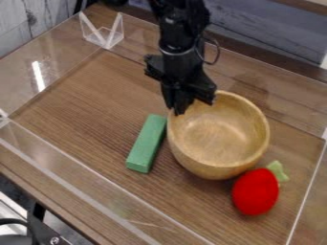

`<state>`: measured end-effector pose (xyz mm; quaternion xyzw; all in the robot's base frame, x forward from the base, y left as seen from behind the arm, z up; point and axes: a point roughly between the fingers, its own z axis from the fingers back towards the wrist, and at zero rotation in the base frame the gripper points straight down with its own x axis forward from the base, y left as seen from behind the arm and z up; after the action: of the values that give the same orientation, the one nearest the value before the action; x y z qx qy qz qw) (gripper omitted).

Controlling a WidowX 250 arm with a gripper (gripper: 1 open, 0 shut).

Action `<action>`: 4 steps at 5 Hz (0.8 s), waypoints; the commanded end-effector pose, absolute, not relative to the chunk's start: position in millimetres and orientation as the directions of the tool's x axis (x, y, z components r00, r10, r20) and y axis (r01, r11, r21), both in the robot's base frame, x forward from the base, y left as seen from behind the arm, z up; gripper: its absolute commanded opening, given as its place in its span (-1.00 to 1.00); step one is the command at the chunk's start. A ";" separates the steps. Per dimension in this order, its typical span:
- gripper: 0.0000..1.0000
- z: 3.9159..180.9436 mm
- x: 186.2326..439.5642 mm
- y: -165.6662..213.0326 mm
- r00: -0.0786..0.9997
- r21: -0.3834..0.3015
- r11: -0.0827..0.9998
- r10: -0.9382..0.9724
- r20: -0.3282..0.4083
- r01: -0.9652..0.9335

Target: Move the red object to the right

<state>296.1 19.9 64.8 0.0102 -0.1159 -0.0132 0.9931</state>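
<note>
Camera: jaws (pixel 181 102) together (apparently pinching the bowl's rim (pixel 183 113)) above brown wood table (pixel 83 124).

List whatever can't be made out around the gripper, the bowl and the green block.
- Camera view: whether the gripper's fingertips pinch the bowl's rim; they are dark, small and blurred.
- Camera view: the bowl's underside, hidden by the bowl itself.
- Camera view: any marking on the green block, too small to tell.
- Camera view: the arm's upper part, cut off by the top edge.
</note>
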 end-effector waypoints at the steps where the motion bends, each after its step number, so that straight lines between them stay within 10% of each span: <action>1: -1.00 81.7 311.0 20.6 0.954 0.034 0.999 0.007 0.299 -0.018; 2: 1.00 88.7 304.6 16.8 0.954 0.023 0.997 -0.075 0.290 0.072; 4: 1.00 90.2 290.8 17.3 0.957 0.008 0.998 -0.059 0.282 0.059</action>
<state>285.7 14.7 75.0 -0.0029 -0.1166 -0.0327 0.9926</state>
